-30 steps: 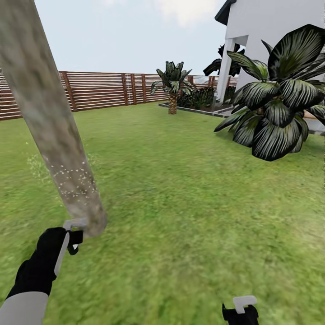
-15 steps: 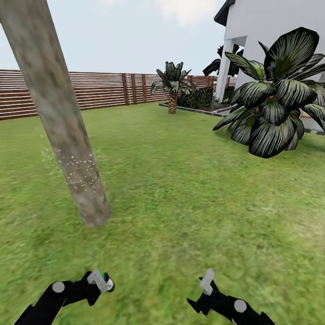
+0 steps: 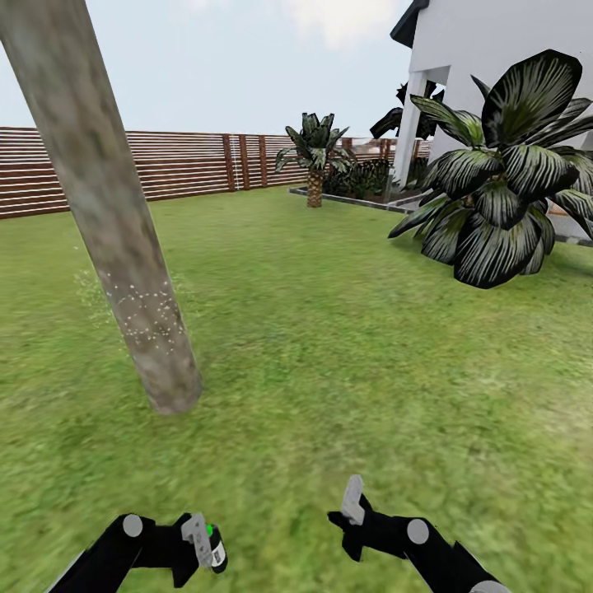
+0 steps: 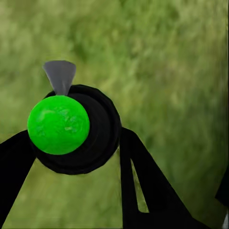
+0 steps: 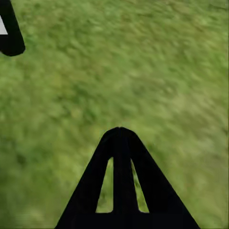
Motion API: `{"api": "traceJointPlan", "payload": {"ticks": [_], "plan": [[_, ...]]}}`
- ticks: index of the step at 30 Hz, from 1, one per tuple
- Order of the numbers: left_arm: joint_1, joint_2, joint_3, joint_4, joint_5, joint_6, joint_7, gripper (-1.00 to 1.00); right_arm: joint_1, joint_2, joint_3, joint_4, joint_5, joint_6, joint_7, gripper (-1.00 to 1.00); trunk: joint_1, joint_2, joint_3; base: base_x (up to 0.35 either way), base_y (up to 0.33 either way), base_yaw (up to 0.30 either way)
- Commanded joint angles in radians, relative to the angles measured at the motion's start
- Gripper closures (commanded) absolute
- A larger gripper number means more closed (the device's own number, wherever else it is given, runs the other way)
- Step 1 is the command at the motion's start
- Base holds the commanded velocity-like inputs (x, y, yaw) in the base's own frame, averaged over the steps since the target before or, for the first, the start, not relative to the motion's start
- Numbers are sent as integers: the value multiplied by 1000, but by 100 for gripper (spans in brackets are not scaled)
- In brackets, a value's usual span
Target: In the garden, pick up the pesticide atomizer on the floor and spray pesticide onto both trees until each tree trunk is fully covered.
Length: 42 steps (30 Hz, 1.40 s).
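The left gripper (image 4: 71, 143) is clenched on the atomizer (image 4: 71, 125), held low over the grass (image 3: 346, 346); the right gripper (image 5: 120, 131) is closed on nothing. One trunk (image 3: 107, 214) rises ahead to the left, with white specks on only a short band near its base, so most of it still seems to need covering. Two palms (image 3: 315, 156) stand farther off
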Motion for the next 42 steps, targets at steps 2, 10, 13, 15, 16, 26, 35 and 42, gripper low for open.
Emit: {"api": "traceJointPlan", "payload": {"ticks": [2, 10, 13, 15, 16, 26, 35, 42], "plan": [[-5, -28, -1, -4, -8, -2, -2, 100, -1, 25, 1, -33, 12, -6, 65, 100, 0, 0, -1, 0, 0, 0], [-36, -130, -34, -18, -118, 1, 11, 100, -1, 92, 2, -85, 13, -5, 96, 100, 0, 0, -1, 0, 0, 0], [-52, -148, -35, -19, -119, 1, 17, 100, -1, 93, 2, -86, 13, -4, 97, 100, 0, 0, -1, 0, 0, 0], [-67, -155, -35, -19, -120, 1, 18, 100, -1, 93, 2, -86, 13, -4, 97, 100, 0, 0, -1, 0, 0, 0], [-75, -157, -35, -19, -120, 1, 18, 100, -1, 94, 2, -86, 16, -4, 97, 100, 0, 0, -1, 0, 0, 0], [-81, -179, -59, -17, -168, 0, 38, 100, -1, 116, 2, -88, 84, -3, 97, 100, 0, 0, -1, 0, 0, 0], [-75, -195, -59, -4, -173, 1, 61, 100, -1, 121, 2, -87, 84, -5, 96, 100, 0, 0, -1, 0, 0, 0], [-72, -203, -58, -1, -170, 1, 61, 100, -1, 122, 2, -87, 84, -5, 96, 100, 0, 0, -1, 0, 0, 0]]}}
